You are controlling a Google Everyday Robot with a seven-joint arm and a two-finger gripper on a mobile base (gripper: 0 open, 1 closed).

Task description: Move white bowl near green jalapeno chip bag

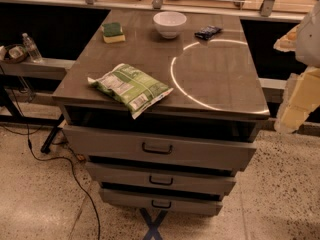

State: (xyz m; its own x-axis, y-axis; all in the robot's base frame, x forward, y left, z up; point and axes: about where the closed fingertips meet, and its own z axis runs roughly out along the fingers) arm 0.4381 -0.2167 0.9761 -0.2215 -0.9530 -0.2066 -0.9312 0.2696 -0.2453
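The pincer (300,98) shows only as a pale, blurred shape at the right border of the view, beside the right side of the counter (220,91) and not above it. It touches nothing that I can see. Whether it is open or closed, I cannot tell.

All the things lie to the left of the pincer, on the grey counter. The white bowl (169,24) stands upright at the far edge of the counter, about in the middle of its width, far from the pincer and further back than it. The dark blue packet (208,32) lies just beside the bowl on the side toward the pincer, not touching it. The green-and-yellow sponge (113,32) lies on the other side of the bowl, still further from the pincer.

The green jalapeno chip bag (131,88) lies flat at the near left part of the counter, well apart from the bowl and far to the left of the pincer. One corner of the bag reaches over the front edge. A bright curved line of reflected light (174,81) lies on the counter between the bag and the pincer.

Under the counter are three drawers (157,148) with dark handles. A water bottle (31,47) stands on a ledge at the far left.
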